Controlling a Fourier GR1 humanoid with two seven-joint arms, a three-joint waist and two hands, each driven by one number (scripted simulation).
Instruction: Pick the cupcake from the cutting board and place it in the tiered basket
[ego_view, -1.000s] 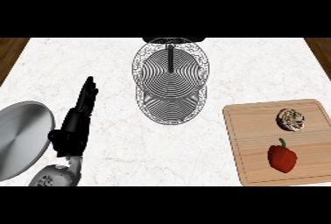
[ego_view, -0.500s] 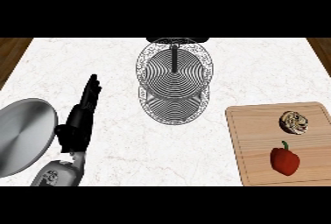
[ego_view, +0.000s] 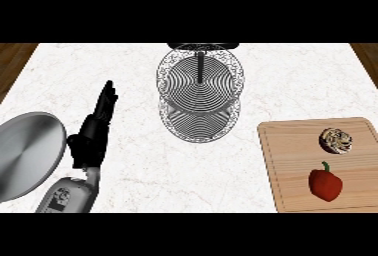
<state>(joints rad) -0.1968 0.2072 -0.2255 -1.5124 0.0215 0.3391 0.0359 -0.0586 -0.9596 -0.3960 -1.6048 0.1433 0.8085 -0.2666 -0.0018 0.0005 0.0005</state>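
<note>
While your left hand (ego_view: 92, 134) rests with straight fingers, holding nothing, the cupcake (ego_view: 335, 140) sits well right of them on the board (ego_view: 295, 170). It's light and crumbly; take it round the sides.

cupcake (ego_view: 335, 140) and red pepper (ego_view: 325, 183) on cutting board (ego_view: 295, 165), tiered basket (ego_view: 199, 92) centre, left hand (ego_view: 94, 130) open beside metal plate (ego_view: 26, 155)
</note>
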